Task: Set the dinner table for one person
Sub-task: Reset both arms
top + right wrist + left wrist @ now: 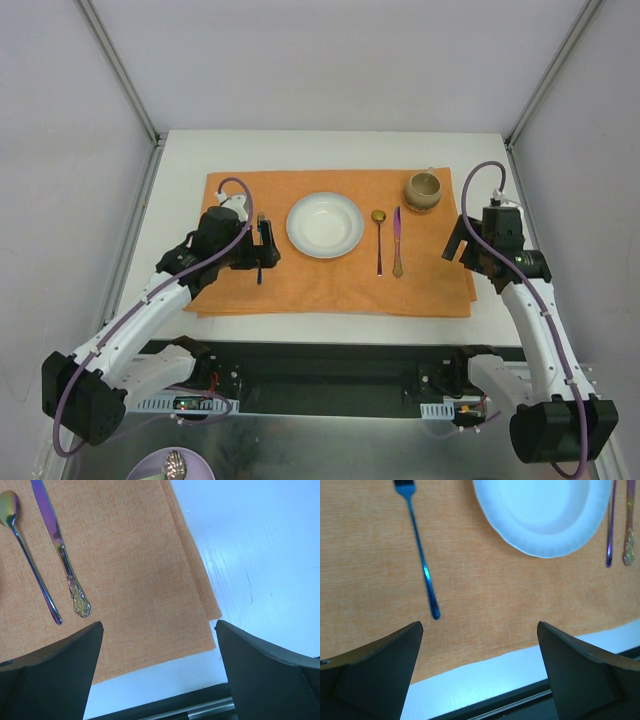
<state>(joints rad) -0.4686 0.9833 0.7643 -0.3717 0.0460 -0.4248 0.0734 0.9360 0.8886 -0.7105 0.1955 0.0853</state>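
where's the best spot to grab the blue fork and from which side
Probably mid-handle on the fork, from straight above, jaws across its width: it lies flat on the placemat, thin and straight, with bare cloth on both sides.

I can read no text, label, brand, number or sign on the dinner table or on anything lying on it, in any of my three views.
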